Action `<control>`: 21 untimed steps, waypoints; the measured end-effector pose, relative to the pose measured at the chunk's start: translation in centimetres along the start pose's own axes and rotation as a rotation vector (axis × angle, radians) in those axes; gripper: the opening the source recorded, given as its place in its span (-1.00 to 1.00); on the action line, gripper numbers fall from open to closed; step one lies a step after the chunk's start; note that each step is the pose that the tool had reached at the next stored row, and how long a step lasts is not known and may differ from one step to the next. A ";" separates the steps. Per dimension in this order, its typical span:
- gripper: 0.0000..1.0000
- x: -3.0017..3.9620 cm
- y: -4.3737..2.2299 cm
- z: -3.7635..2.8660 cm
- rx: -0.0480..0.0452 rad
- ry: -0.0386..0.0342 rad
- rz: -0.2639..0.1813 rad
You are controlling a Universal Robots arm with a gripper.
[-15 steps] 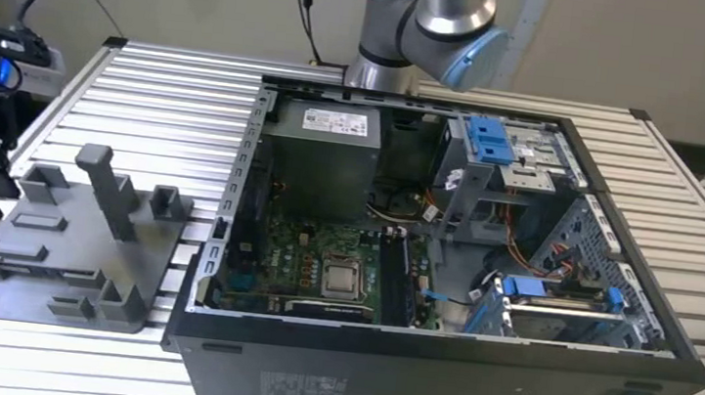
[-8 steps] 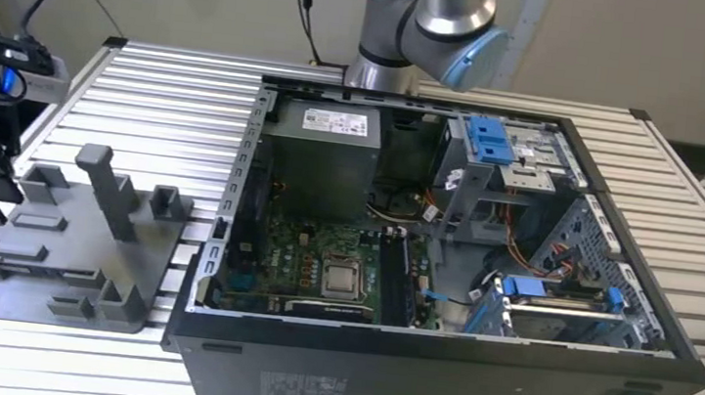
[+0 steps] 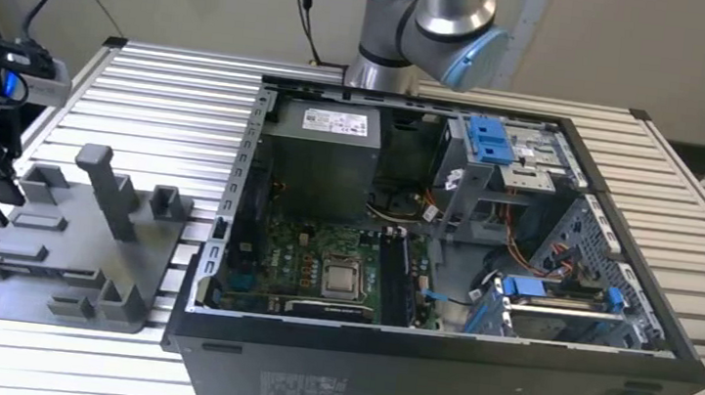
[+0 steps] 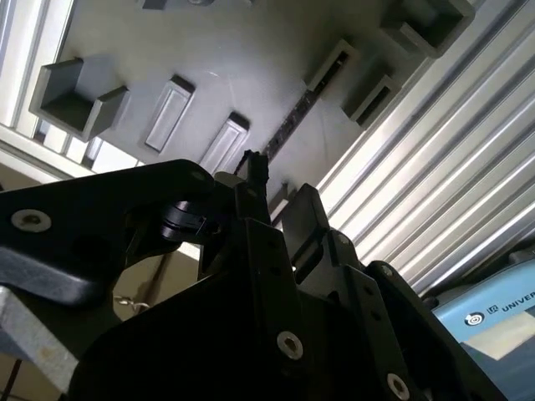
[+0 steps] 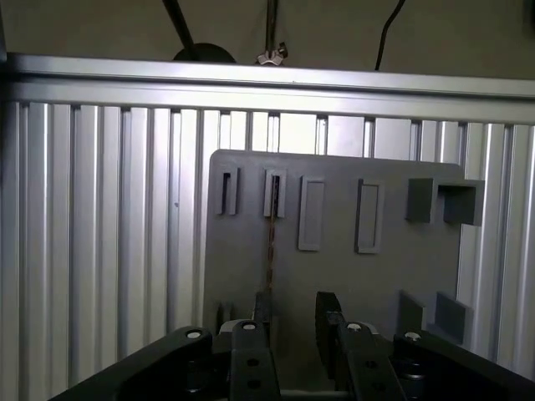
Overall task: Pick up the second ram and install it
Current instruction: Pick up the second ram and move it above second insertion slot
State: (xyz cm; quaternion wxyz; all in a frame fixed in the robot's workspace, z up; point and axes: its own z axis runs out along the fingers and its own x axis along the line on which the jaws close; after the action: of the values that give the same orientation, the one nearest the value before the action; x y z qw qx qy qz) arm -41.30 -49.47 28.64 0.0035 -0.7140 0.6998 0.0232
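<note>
Hovering over the second ram point(image 5: 270, 242), the gripper point(image 5: 292, 301) stands open. One finger point(image 5: 261, 309) sits nearly in line with it and may strike its top edge.

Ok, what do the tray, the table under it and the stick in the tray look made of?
The tray: matte grey plastic, going by its even, dull surface. The table: ribbed bare metal, likely aluminium, with bright sheen on the slats. The second ram, edge-on: thin dark board with brownish flecks, probably circuit board.
</note>
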 end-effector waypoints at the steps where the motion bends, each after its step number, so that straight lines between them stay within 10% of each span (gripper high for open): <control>1: -0.28 0.00 0.00 0.00 0.0000 -0.0001 0.000; 21: -0.28 0.06 -0.04 1.72 0.0002 0.0006 0.000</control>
State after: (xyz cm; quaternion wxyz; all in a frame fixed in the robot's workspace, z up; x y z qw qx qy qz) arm -41.31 -49.47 26.92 0.0034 -0.7140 0.6998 0.0229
